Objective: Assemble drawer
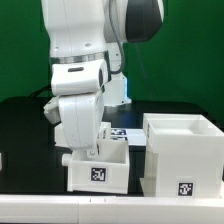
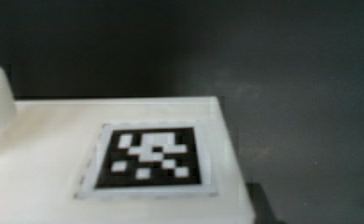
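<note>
The tall, boxy white plastic casing (image 1: 180,150) stands closest in the exterior view, at that view's right. It is open at the top and has a small black-and-white square tag (image 1: 185,187) low on its front face. Just beside it, toward the exterior view's left and with a narrow gap between them, sits a smaller, shallow white plastic tray (image 1: 97,172). This tray is also open-topped and has its own square tag (image 1: 98,174) on the front wall. Both parts rest on the black table (image 1: 25,150).

The white robot arm (image 1: 80,50) reaches down from above, and its two-finger gripper (image 1: 92,150) is at the tray's rear rim. The fingertips are hidden there, so I cannot tell whether they are spread or clamped on anything.

Behind the tray, between the arm and the casing, a strip of the marker board (image 1: 127,133) shows.

The wrist view is blurred. It shows a flat white face (image 2: 54,125) with a black-and-white tag (image 2: 152,155) and the dark table (image 2: 250,50) beyond it. I cannot tell which piece this face belongs to.
</note>
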You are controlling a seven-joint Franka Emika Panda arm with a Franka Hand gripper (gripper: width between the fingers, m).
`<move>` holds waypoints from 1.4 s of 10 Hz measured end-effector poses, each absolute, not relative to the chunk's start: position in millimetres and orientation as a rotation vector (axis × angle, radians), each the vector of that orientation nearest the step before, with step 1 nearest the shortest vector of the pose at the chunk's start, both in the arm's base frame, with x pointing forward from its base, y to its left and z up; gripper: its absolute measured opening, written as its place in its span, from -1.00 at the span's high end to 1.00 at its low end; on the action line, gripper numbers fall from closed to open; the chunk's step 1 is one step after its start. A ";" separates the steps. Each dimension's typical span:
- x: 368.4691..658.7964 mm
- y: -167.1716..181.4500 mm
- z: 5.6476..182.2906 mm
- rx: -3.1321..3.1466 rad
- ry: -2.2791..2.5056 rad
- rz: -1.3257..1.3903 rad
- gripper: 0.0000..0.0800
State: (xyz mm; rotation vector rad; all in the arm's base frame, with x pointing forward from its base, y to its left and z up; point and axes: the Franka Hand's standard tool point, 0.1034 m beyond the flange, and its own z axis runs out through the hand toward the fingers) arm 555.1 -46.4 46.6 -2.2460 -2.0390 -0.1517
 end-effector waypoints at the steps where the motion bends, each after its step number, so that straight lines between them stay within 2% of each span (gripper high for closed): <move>1: 555.4 -46.2 45.8 -2.236 -2.059 -0.158 0.90; 5: 546.9 -31.3 26.5 -2.215 -2.092 -0.168 0.90; 9: 556.3 -9.5 31.1 -2.221 -2.097 -0.177 0.90; 14: 553.9 -4.6 19.9 -2.188 -2.124 -0.147 0.90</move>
